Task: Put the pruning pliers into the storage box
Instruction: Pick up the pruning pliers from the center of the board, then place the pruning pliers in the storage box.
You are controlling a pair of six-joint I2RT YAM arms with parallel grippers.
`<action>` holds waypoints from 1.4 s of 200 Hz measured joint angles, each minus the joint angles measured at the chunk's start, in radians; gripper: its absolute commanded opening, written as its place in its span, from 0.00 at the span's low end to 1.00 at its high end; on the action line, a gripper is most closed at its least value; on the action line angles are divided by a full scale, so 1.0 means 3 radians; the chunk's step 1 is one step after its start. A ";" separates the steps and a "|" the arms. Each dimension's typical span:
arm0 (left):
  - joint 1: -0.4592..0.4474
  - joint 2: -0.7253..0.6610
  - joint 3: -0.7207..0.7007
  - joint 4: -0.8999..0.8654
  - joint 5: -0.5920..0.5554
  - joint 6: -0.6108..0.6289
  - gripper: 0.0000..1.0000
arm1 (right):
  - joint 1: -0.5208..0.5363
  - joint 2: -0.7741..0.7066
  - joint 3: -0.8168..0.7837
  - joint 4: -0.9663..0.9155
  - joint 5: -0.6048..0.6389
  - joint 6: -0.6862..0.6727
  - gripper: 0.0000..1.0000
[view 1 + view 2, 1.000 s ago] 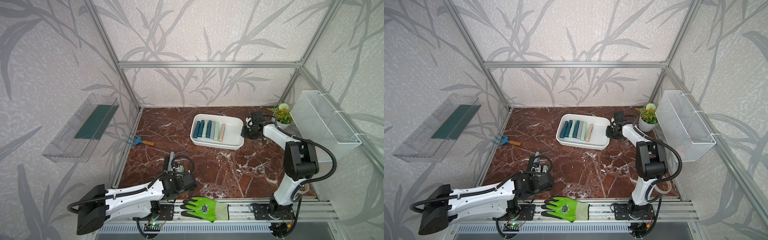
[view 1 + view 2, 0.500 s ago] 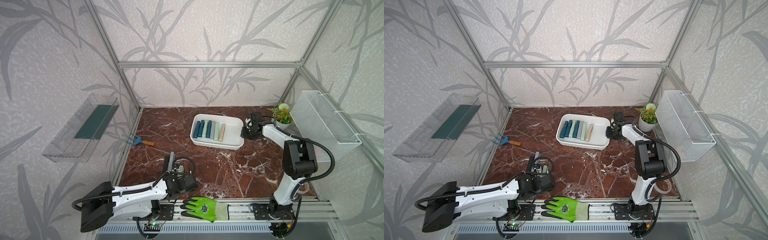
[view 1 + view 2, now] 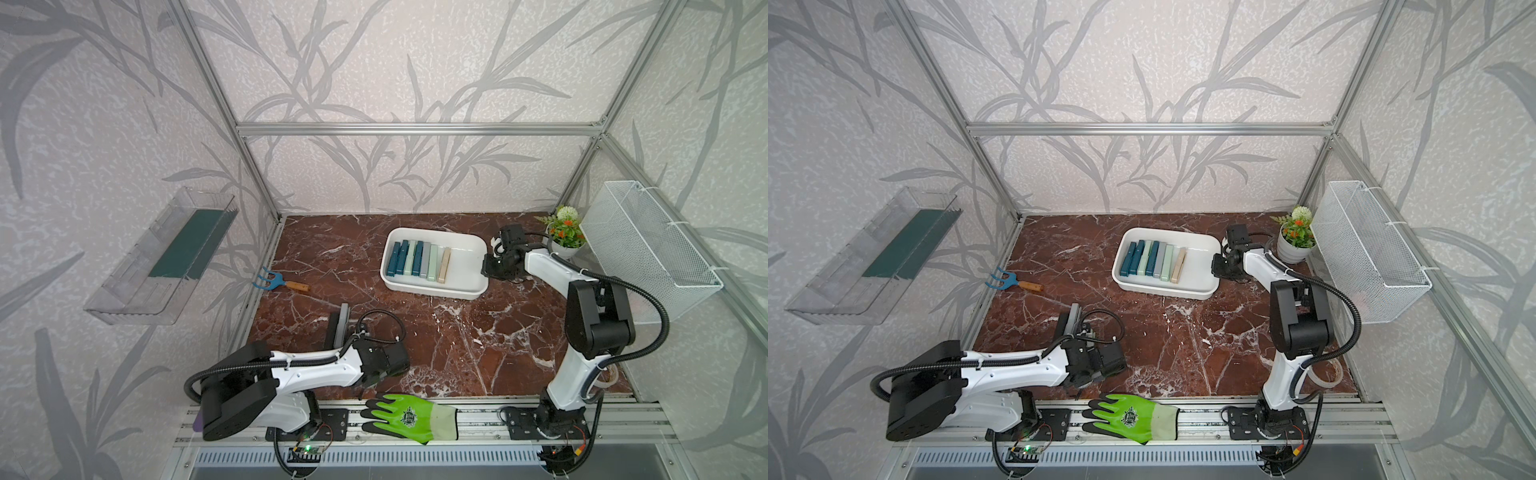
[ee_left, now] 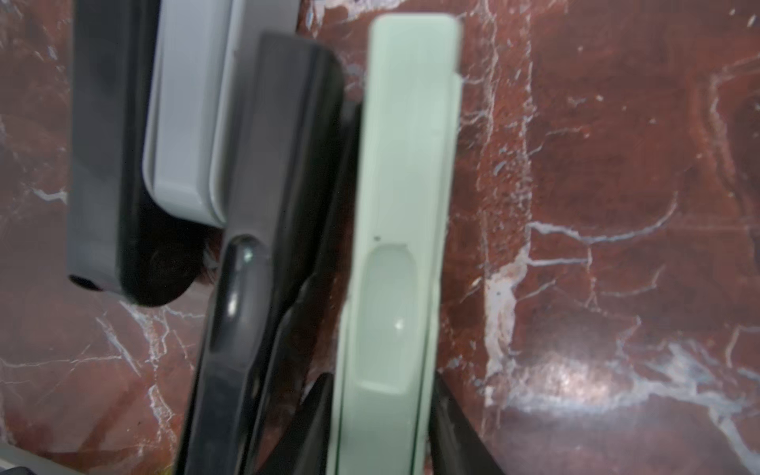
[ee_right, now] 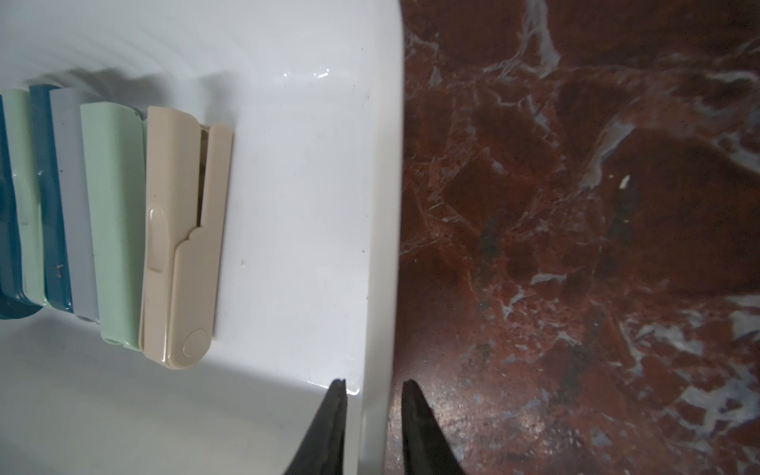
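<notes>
While the right end effector point(image 5: 373, 382) pinches the end wall of the storage box point(image 5: 308, 205), one finger inside and one outside, we judge the step in hand to be picking up another tool. The left end effector point(image 4: 382, 382) has a finger against each long side of the pale green pliers point(image 4: 407, 164), just beside a black pair point(image 4: 283, 144). We read that as a pinch, though we cannot tell whether the tool is off the surface point(image 4: 617, 164) yet.

The next move calls for a straight lift, then a carry to the bare box floor beside the beige pair point(image 5: 181, 246).

Only the left wrist view shows the green tool. In both top views the left arm point(image 3: 311, 365) hides it, and we see only the row of pliers point(image 3: 417, 259) in the box and two loose ones point(image 3: 338, 328) outside it.
</notes>
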 measured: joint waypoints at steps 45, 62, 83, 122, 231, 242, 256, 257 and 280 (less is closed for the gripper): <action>0.0052 -0.0048 0.0047 0.0078 -0.0060 0.0186 0.27 | 0.0000 0.0000 -0.0014 0.0013 0.0000 0.0001 0.25; 0.0064 -0.0141 0.0042 0.0150 -0.0070 0.0263 0.22 | 0.0000 0.0000 -0.0015 0.0017 0.0000 0.0004 0.24; 0.0079 -0.0224 0.0042 0.0217 -0.0089 0.0357 0.19 | 0.0000 -0.0001 -0.0031 0.0036 0.0000 0.0010 0.24; 0.0189 -0.0253 0.0198 0.0223 -0.0130 0.0676 0.15 | 0.0000 -0.0001 -0.0060 0.0038 0.0000 0.0011 0.24; 0.1170 0.1239 0.3361 0.0354 0.0841 0.2843 0.17 | 0.0000 -0.0050 -0.0266 0.0237 -0.0142 0.0130 0.23; 0.1169 0.1548 0.3624 0.0354 0.1036 0.2956 0.17 | 0.0000 -0.0064 -0.0280 0.0248 -0.0167 0.0151 0.23; 0.1166 0.1886 0.3887 0.0345 0.1217 0.3071 0.17 | 0.0001 -0.0074 -0.0282 0.0272 -0.0189 0.0165 0.23; 0.1166 0.1915 0.3915 0.0338 0.1241 0.3080 0.17 | 0.0000 -0.0074 -0.0282 0.0273 -0.0191 0.0165 0.23; 0.1166 0.2410 0.4351 0.0280 0.1450 0.3232 0.17 | 0.0000 -0.0080 -0.0289 0.0333 -0.0221 0.0179 0.23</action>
